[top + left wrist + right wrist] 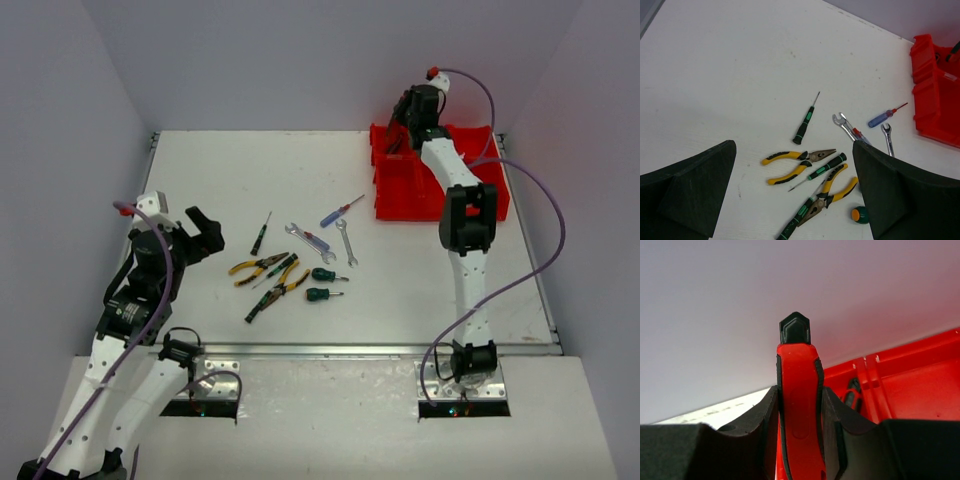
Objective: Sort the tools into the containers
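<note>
Several tools lie mid-table: two yellow-handled pliers (pixel 258 268) (pixel 795 162), green/black screwdrivers (pixel 261 234) (pixel 804 126), two stubby green screwdrivers (pixel 325 274), a blue-handled screwdriver (pixel 335 214) (pixel 880 119) and silver wrenches (pixel 346 240) (pixel 887 137). The red bins (pixel 420 190) (pixel 935 100) (pixel 920 385) stand at the back right. My left gripper (pixel 205 232) (pixel 792 150) is open and empty, above the table left of the tools. My right gripper (pixel 408 115) (pixel 799 400) is shut on a red-black handled cutter (pixel 797 390), held over the bins' far left part.
Another red-black handle (pixel 852 395) lies in a bin compartment below my right gripper. Walls close the table at the back and both sides. A metal strip (pixel 380 350) runs along the near table edge.
</note>
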`<act>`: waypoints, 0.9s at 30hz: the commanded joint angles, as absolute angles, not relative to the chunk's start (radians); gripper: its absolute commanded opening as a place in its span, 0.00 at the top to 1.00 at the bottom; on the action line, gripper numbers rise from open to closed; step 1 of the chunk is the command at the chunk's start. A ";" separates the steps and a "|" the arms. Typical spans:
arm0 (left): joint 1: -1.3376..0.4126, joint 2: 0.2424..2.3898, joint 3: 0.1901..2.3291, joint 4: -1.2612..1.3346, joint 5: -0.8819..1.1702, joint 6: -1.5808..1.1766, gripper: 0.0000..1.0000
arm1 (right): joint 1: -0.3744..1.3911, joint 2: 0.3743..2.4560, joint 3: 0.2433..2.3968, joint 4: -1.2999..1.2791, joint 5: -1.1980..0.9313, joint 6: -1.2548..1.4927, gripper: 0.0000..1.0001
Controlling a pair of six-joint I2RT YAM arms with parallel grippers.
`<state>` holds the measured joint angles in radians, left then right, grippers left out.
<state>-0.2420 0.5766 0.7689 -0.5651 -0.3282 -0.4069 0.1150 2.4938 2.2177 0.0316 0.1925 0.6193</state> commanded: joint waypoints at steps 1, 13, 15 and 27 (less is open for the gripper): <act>-0.250 0.570 0.779 -0.517 -0.315 -0.394 0.00 | 0.126 2.509 2.215 0.144 0.211 0.531 1.00; -0.250 0.556 0.776 -0.514 -0.307 -0.393 0.00 | 0.144 2.383 2.147 0.141 0.189 0.470 0.28; -0.250 0.551 0.778 -0.513 -0.305 -0.392 0.00 | 0.146 2.342 2.145 0.121 0.193 0.462 0.23; -0.250 0.529 0.779 -0.514 -0.310 -0.391 0.00 | 0.283 1.957 1.962 -0.460 0.273 0.522 0.01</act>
